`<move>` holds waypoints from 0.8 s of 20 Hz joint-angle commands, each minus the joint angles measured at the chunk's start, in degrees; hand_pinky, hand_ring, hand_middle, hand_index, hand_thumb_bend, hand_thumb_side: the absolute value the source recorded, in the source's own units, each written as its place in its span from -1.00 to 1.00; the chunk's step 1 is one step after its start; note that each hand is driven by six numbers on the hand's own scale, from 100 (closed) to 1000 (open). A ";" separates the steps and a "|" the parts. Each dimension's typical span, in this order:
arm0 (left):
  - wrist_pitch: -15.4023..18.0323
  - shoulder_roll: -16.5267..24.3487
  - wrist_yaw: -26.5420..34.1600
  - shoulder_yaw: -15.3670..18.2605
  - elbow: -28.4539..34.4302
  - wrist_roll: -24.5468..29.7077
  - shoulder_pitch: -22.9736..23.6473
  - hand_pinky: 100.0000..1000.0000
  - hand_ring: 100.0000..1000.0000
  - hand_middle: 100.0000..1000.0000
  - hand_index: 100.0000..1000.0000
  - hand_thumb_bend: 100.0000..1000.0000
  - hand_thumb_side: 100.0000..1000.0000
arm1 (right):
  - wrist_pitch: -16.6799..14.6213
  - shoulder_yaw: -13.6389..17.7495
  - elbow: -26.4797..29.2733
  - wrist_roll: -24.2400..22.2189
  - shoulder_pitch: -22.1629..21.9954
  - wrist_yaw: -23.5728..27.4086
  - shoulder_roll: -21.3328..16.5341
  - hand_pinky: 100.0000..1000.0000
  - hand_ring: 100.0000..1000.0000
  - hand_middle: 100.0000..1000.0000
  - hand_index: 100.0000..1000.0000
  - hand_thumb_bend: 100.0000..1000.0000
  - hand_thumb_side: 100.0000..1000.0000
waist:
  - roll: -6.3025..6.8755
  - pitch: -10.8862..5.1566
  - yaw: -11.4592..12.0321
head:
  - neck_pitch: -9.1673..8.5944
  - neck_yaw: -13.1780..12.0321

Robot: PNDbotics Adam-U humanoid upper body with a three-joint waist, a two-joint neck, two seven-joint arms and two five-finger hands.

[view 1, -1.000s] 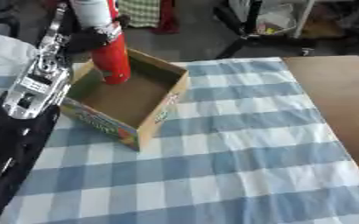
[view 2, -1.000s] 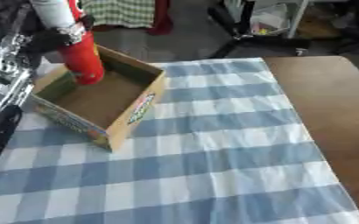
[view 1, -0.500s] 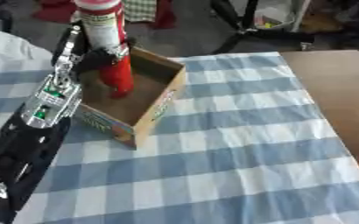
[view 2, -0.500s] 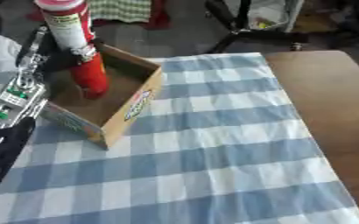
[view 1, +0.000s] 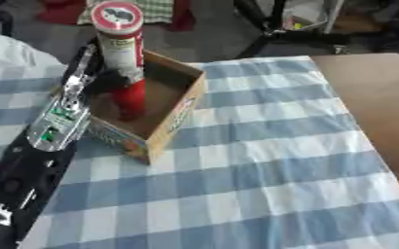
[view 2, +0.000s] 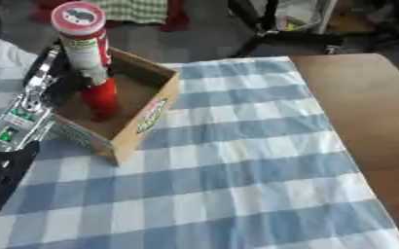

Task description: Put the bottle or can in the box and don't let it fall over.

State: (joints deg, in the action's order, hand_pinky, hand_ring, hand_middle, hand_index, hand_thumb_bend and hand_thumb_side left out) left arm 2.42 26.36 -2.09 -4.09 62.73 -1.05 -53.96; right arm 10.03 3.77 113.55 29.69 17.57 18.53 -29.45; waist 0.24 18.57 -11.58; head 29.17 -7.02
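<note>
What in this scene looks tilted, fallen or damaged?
Nothing stands out. The tall can stands upright inside the cardboard box, with the left hand around its middle. The box sits flat on the checked cloth. Nothing has spilled.

In front of you a blue-and-white checked cloth (view 1: 262,160) covers most of the work surface, lying flat with a few soft creases. To your right, the cloth ends and a bare brown wooden tabletop (view 2: 365,112) shows, running down the right side of both views. Beyond the far edge of the table lies a grey floor (view 1: 211,39). On it stand the black legs of a stand or chair base (view 1: 275,34), spread outward. At the upper left, something white and rounded (view 1: 11,51), possibly fabric, sits at the table's far corner. Near the top edge hangs green checked material (view 2: 139,9).
</note>
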 commanded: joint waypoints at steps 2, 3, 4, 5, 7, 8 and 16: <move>-0.41 2.23 -2.13 0.95 0.91 1.05 -0.46 1.00 1.00 0.80 0.70 1.00 -0.35 | 0.10 0.27 1.04 0.10 0.10 0.40 -1.31 0.74 1.00 0.58 0.57 -1.00 0.42 | -0.27 -1.78 0.30 | 0.36 0.37; -0.60 2.32 -2.30 1.03 0.88 1.31 -0.38 1.00 1.00 0.80 0.71 1.00 -0.30 | 0.12 0.27 1.04 0.09 0.04 0.41 -1.34 0.74 1.00 0.58 0.57 -1.00 0.42 | -0.34 -1.90 0.40 | 0.37 0.35; -0.74 2.39 -2.52 1.08 0.88 1.59 -0.32 1.00 1.00 0.80 0.72 1.00 -0.28 | 0.15 0.27 1.04 0.09 -0.04 0.43 -1.35 0.74 1.00 0.58 0.57 -1.00 0.42 | -0.39 -1.98 0.47 | 0.40 0.34; -0.91 2.48 -2.75 1.10 0.84 1.96 -0.22 1.00 1.00 0.81 0.73 1.00 -0.16 | 0.18 0.26 1.04 0.09 -0.11 0.44 -1.36 0.74 1.00 0.58 0.57 -1.00 0.42 | -0.44 -2.08 0.54 | 0.44 0.33; -1.40 2.62 -2.94 1.27 0.71 2.54 -0.05 1.00 1.00 0.83 0.74 1.00 -0.09 | 0.20 0.23 1.04 0.07 -0.21 0.48 -1.37 0.74 1.00 0.58 0.57 -1.00 0.42 | -0.52 -2.25 0.68 | 0.56 0.36; -1.70 2.68 -2.97 1.40 0.68 2.54 0.00 1.00 1.00 0.82 0.74 1.00 -0.10 | 0.21 0.20 1.04 0.04 -0.21 0.51 -1.38 0.74 1.00 0.58 0.57 -1.00 0.42 | -0.55 -2.31 0.72 | 0.59 0.38; -3.65 5.57 -1.94 2.40 2.99 0.50 1.37 1.00 1.00 0.80 0.71 1.00 -0.26 | 0.31 0.25 1.04 0.11 -0.91 0.28 -2.00 0.73 1.00 0.58 0.57 -1.00 0.42 | -0.20 -3.00 1.87 | 1.81 1.27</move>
State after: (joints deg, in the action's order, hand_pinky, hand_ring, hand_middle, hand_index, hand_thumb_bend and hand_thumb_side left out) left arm -1.07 29.52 -4.39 -2.47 64.09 -0.15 -51.78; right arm 10.22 3.50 113.55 29.68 16.48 18.73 -29.51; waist 0.16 17.14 -9.64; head 30.73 -6.07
